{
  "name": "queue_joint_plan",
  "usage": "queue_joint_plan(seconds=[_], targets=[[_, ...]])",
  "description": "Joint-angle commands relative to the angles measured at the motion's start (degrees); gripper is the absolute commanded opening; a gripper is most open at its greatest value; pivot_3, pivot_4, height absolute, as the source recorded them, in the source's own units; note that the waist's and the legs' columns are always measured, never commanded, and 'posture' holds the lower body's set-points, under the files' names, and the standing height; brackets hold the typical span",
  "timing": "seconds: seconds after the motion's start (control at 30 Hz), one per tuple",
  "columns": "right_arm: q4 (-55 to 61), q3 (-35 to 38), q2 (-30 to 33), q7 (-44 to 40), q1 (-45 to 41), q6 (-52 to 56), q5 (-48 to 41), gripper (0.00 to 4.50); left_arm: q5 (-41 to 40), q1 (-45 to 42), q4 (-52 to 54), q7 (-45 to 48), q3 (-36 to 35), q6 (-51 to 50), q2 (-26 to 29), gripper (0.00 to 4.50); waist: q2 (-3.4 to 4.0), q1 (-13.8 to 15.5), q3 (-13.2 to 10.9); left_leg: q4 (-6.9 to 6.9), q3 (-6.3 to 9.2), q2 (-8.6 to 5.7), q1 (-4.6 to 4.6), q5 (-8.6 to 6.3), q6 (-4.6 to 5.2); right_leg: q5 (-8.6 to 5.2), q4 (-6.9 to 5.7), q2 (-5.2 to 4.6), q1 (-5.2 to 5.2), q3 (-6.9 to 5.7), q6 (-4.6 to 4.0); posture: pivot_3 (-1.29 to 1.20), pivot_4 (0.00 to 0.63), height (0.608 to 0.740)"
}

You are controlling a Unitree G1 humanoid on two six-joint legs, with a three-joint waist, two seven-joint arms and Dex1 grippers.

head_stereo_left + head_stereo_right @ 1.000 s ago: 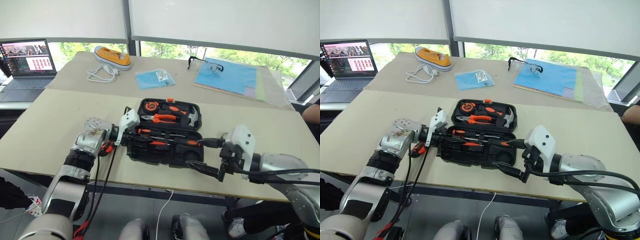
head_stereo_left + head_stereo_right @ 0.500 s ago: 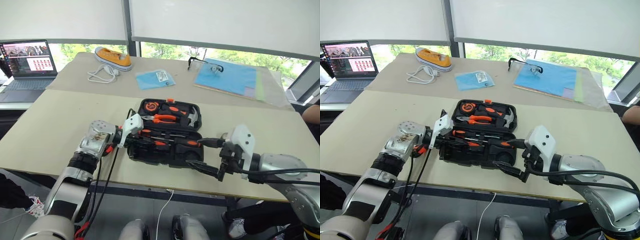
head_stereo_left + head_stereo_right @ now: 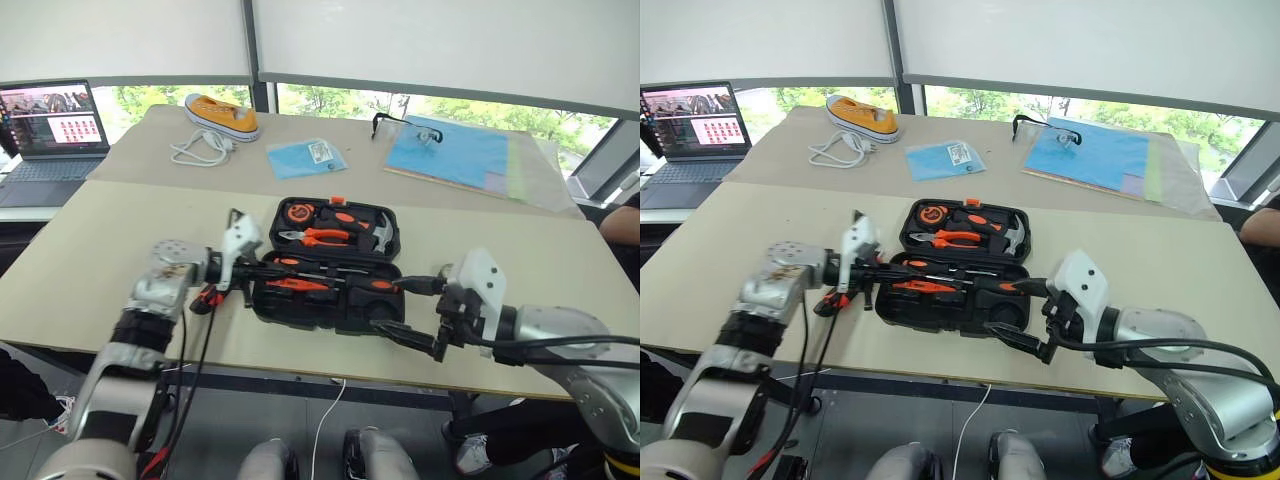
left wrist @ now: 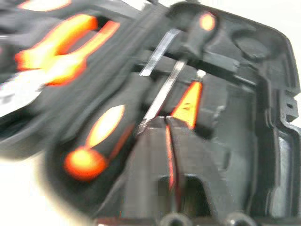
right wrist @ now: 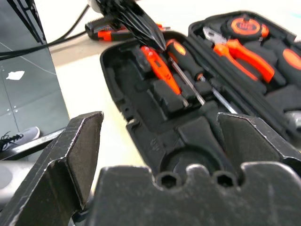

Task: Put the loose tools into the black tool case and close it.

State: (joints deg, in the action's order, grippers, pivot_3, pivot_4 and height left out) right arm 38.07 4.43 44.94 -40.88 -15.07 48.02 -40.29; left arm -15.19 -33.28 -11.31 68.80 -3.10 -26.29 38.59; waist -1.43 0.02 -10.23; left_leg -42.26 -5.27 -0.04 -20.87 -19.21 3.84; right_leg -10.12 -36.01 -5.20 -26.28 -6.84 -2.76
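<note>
Change since the earlier frame: left gripper (image 3: 243,266) had drawn back to my left, off the near half of the case to its left end; the right gripper (image 3: 415,312) had kept its place.
Left fingers (image 4: 150,160): nearly together, a thin slit between them, and I saw nothing held.
Right fingers (image 5: 80,155): spread wide and empty, aimed at the near right corner of the case.
Black tool case (image 3: 300,318): lay open and flat on the table (image 3: 120,220) between my two grippers, close to the near edge; its long axis ran left to right, parallel to that edge.
Screwdrivers (image 3: 300,284): lay in the near half, lengthwise along the case; one handle (image 5: 181,52) sat at the left end, its shaft pointing towards my right gripper.
Loose orange-black tool (image 5: 106,33): lay on the table just beside the left end of the case, apart from it; I could not tell which tool it was.
Far half: held the pliers (image 3: 322,238) and hammer (image 3: 382,236).
Risk one: a shaft not seated in its slot would, I judged, hold the lid off its latch.
Risk two: closing now would leave the outside tool behind.
Risk three: a push from the right gripper could slide the case towards the near edge.
</note>
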Motion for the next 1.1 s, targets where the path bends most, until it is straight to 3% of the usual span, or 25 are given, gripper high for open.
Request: queue_joint_plan(seconds=[0.03,0.13,0.2,0.3,0.43,0.77,0.9,1.0,1.1], targets=[[-3.1,-2.29,-0.04,-4.28,-4.01,-2.63,-0.11,4.5,-3.7,13.23,15.61,-5.91,-12.18,-7.36,5.44,2.63,0.0,-0.71,0.0,0.09,0.01,0.0,0.06,0.0,-0.01,-0.01,0.04,-0.02,0.02,0.02,0.0,0.0,0.15,0.718],[-6.64,-4.88,-0.37,-7.41,-7.0,-4.69,1.6,4.5,-2.86,28.65,25.01,-9.46,-20.52,-9.94,7.36,3.73,0.02,-0.57,-0.02,0.22,0.06,0.0,0.09,0.0,-0.02,-0.03,0.08,-0.03,0.04,-0.02,-0.02,0.0,0.15,0.718],[-8.27,-5.79,-0.66,-8.74,-8.17,-5.67,2.3,4.5,-2.1,33.63,27.82,-12.38,-22.65,-10.75,7.61,4.44,0.05,-0.23,-0.03,0.29,0.04,-0.01,0.13,0.0,-0.04,-0.06,0.14,-0.09,0.06,-0.02,-0.03,0.0,0.15,0.718],[-10.55,-7.49,-1.36,-10.53,-9.84,-7.05,3.38,4.5,-3.7,36.28,31.02,-15.33,-25.19,-12.52,7.08,4.44,0.05,1.52,-0.03,0.27,0.13,-0.03,0.1,0.01,-0.07,-0.12,0.15,-0.13,0.08,-0.11,0.06,0.0,0.15,0.718],[-11.4,-8.53,-1.85,-12.25,-10.68,-7.54,3.75,4.5,-4.18,33.06,31.26,-18.84,-22.14,-14.65,7.43,4.44,0.05,2.21,-0.03,0.25,0.17,-0.07,0.06,-0.03,-0.24,-0.24,0.17,-0.22,0.11,-0.11,0.31,0.0,0.15,0.718],[-7.72,-7.24,-1.51,-10.11,-8.45,-6.26,3.33,4.5,1.08,16.39,17.7,-21.22,-2.0,-20.36,8.43,4.44,0.05,1.97,-0.03,0.29,0.09,-0.05,0.09,0.09,-0.21,-0.03,0.0,-0.08,0.06,-0.15,-0.1,0.0,0.15,0.718],[-5.49,-6.02,-1.16,-8.97,-7.04,-5.17,2.02,4.5,1.18,13.17,14.4,-21.71,2.22,-22.81,7.14,4.44,0.06,1.89,-0.02,0.3,0.07,-0.05,0.09,0.09,-0.2,-0.04,0.02,-0.07,0.08,-0.15,-0.09,0.0,0.15,0.718],[-4.25,-5.46,-0.78,-8.09,-5.92,-5.04,2.25,4.5,0.77,13.04,13.37,-21.29,3.08,-22.24,6.62,3.76,0.09,2.01,0.0,0.29,0.05,-0.05,0.14,0.09,-0.21,-0.08,0.01,-0.11,0.1,-0.12,-0.03,0.0,0.15,0.718],[-3.59,-4.96,-0.25,-7.66,-5.05,-5.21,2.72,4.5,0.5,12.26,11.11,-22.24,1.55,-20.56,5.38,2.68,0.18,2.1,0.07,0.29,0.05,-0.05,0.18,0.09,-0.21,-0.16,0.01,-0.12,0.13,-0.08,0.1,0.0,0.15,0.718]])
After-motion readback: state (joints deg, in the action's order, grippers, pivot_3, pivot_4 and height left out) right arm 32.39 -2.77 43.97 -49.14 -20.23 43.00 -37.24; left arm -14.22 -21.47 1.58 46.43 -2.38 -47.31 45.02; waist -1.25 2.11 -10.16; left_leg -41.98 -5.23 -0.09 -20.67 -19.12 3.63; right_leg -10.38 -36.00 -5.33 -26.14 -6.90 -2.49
